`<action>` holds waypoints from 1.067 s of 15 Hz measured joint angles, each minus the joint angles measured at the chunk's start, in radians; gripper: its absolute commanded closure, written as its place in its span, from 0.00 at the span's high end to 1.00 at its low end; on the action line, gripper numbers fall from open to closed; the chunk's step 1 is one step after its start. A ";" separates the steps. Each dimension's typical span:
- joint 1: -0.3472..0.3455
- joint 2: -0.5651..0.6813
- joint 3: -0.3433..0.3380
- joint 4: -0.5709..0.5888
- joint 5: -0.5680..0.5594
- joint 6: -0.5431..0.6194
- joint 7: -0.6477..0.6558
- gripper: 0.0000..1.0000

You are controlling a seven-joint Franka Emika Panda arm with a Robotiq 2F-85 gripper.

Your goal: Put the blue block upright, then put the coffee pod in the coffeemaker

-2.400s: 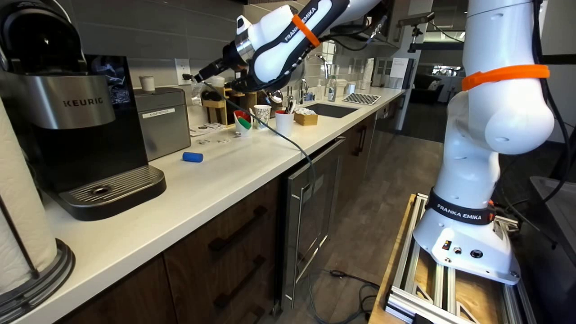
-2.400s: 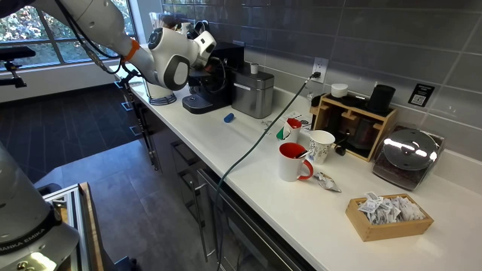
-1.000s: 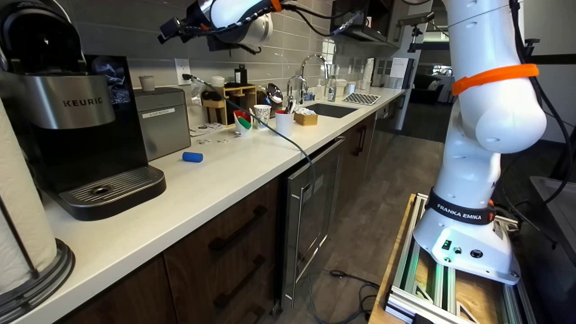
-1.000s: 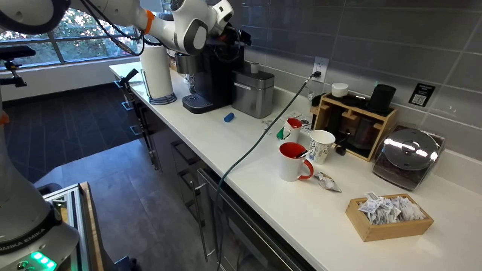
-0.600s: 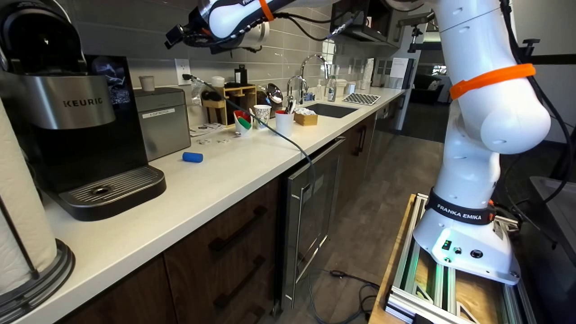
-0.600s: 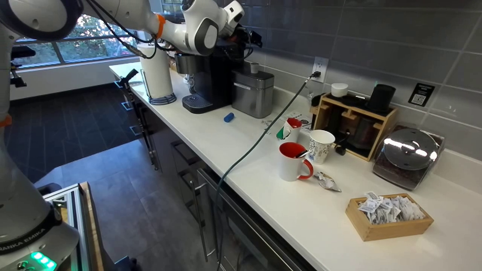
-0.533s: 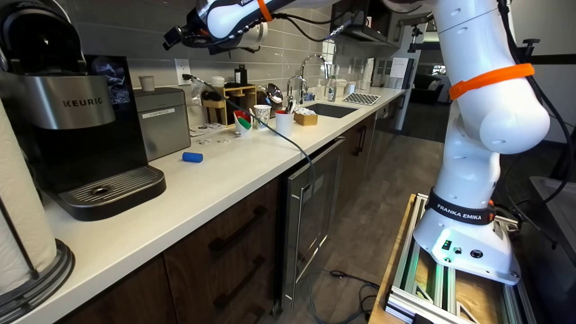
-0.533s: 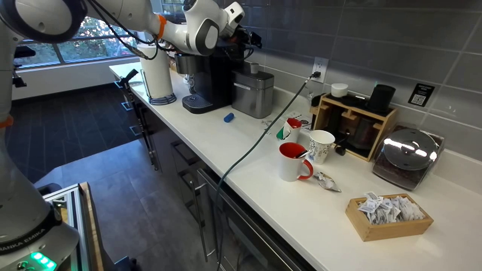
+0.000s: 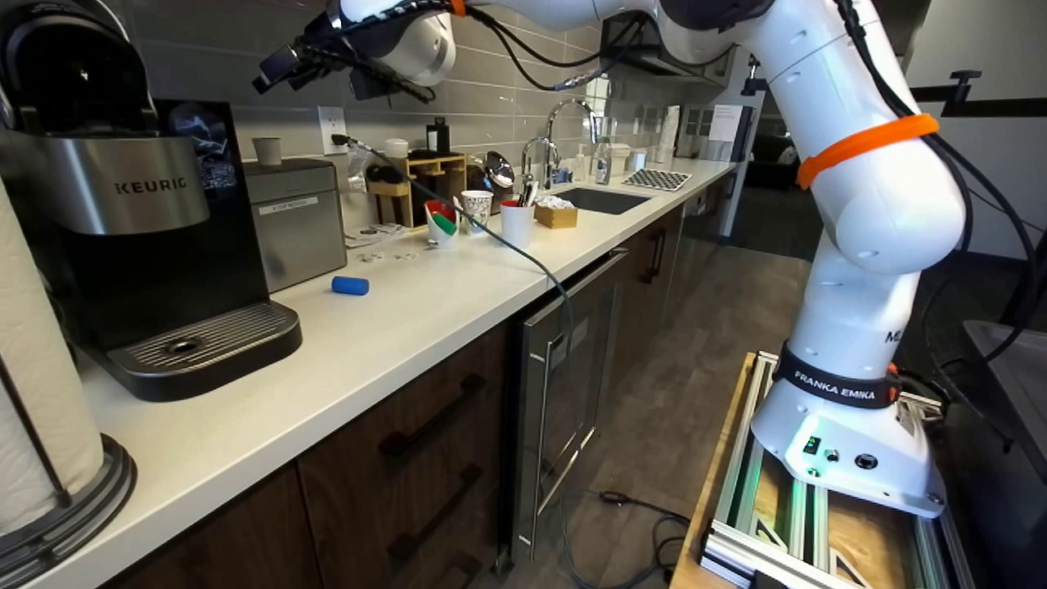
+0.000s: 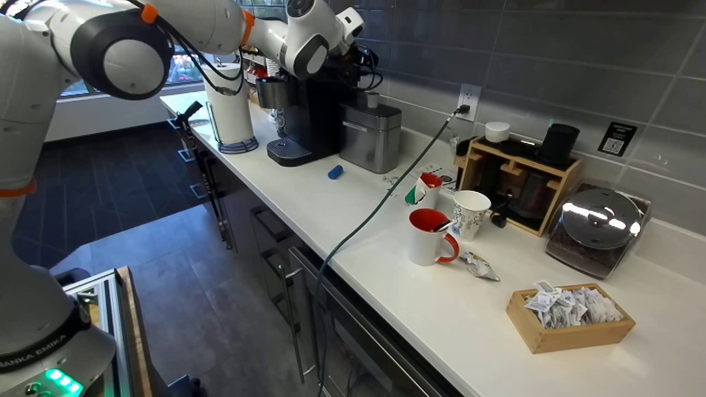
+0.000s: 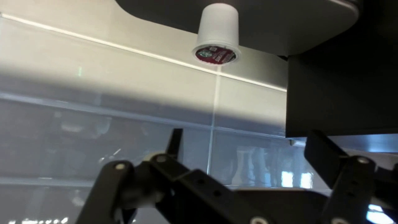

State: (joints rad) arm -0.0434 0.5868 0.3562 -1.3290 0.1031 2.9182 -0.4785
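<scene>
I see worktop (image 9: 413,307) between its front edge (image 9: 401,379) and the blue block (image 9: 350,285) near the coffeemaker (image 9: 155,204), which a grey box (image 9: 298,225) flanks; my gripper (image 11: 245,137) is spread.

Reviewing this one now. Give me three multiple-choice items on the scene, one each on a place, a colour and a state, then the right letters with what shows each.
1. Where does the coffee pod stand?
A. In the sink
B. On the floor
C. On top of the grey metal box

2. What colour is the KEURIG band on the coffeemaker?
A. Silver
B. Red
C. Blue

3. How does the blue block rest on the counter?
A. Upright on one end
B. Lying on its side
C. Leaning against the grey metal box

Right letters:
1: C, since both exterior views show the pod on the box's lid.
2: A, since an exterior view shows the lettering on a shiny silver band.
3: B, since both exterior views show its long side down on the counter, apart from the box.
</scene>
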 measured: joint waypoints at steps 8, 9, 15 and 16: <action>-0.031 0.068 -0.010 0.199 0.035 -0.346 0.072 1.00; -0.007 0.069 -0.041 0.219 0.029 -0.363 0.102 1.00; 0.032 0.077 -0.076 0.250 -0.001 -0.382 0.145 1.00; 0.035 0.078 -0.087 0.251 -0.008 -0.382 0.153 1.00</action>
State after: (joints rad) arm -0.0080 0.6646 0.2694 -1.0783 0.0946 2.5360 -0.3251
